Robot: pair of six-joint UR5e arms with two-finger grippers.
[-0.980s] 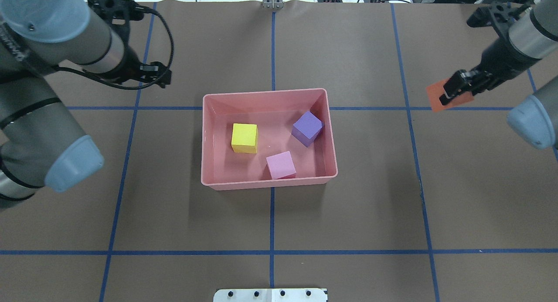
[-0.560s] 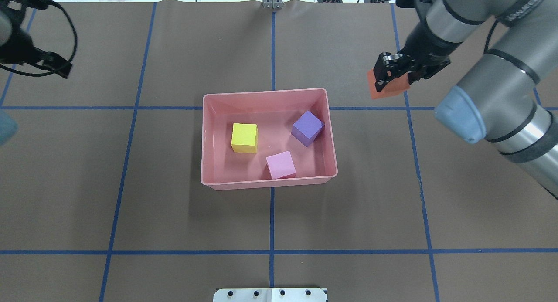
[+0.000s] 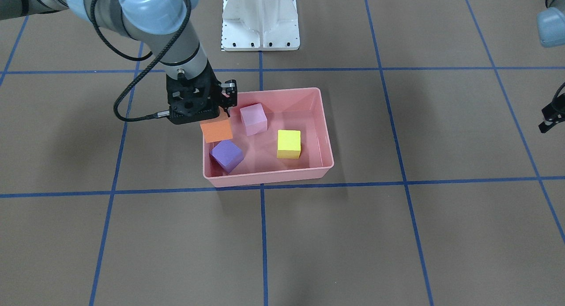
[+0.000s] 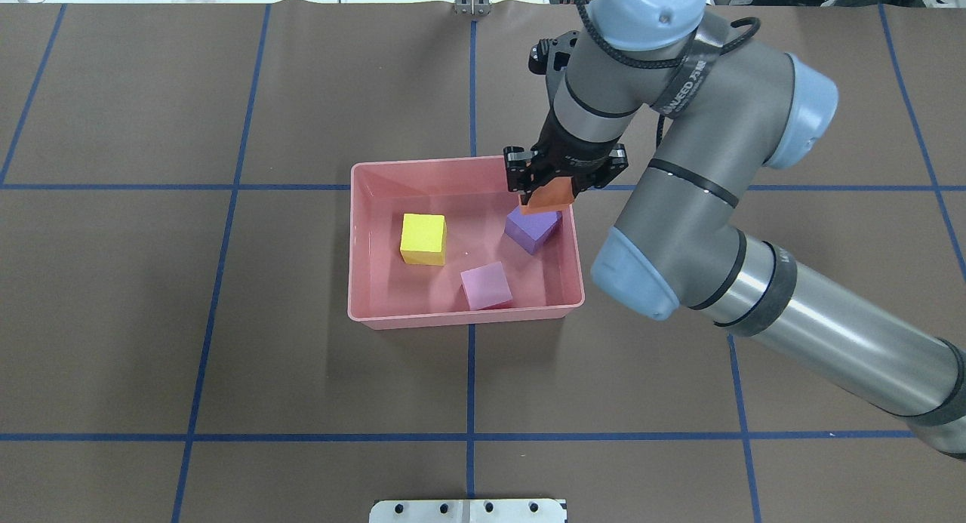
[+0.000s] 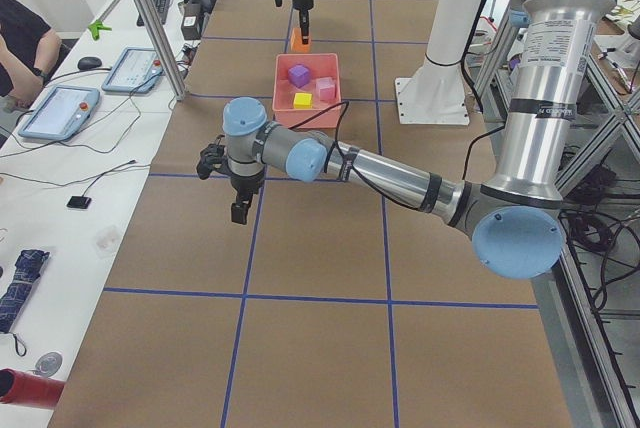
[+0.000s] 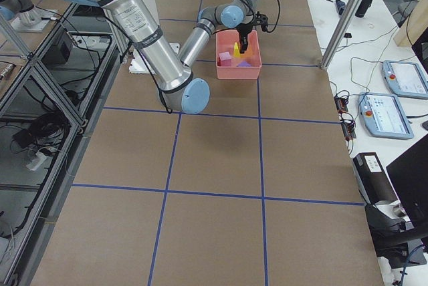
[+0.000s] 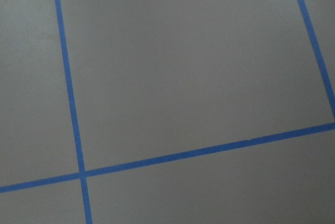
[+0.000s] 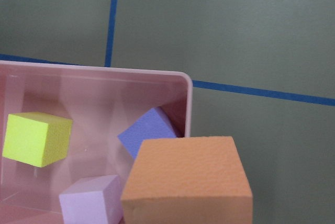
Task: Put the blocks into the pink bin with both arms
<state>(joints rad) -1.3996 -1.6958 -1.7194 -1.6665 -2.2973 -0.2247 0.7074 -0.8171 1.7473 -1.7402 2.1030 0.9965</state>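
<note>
**Count.** One pink bin (image 4: 453,161) sits on the brown counter (image 4: 226,319), which is gridded with blue tape. There are four blocks and two arms.

**Blocks.** Three blocks lie on the bin floor, none touching another. The yellow block (image 4: 423,238) is towards the robot's left, the light pink block (image 4: 486,285) is against the near wall, and the purple block (image 4: 532,229) is near the far right corner. The fourth, the orange block (image 4: 549,198), is pinched between the fingers of the right gripper (image 4: 557,185). It hangs at the bin's far right corner. In the overhead view it overlaps the purple block; in the front-facing view it overlaps the bin's right wall.

**Arms.** The right arm (image 4: 679,206) reaches in from the robot's right. The left arm (image 5: 380,173) is stretched high over bare counter, with the left gripper (image 5: 238,210) well apart from the bin. Whether its fingers are spread or closed cannot be told.

**Change.** One second earlier the right gripper held the orange block far out on the robot's right, well apart from the bin. At 0.6 s earlier it was nearer, beyond the bin's far right corner. The left arm, then in the overhead view, has since left it. The three blocks in the bin have not moved.
</note>
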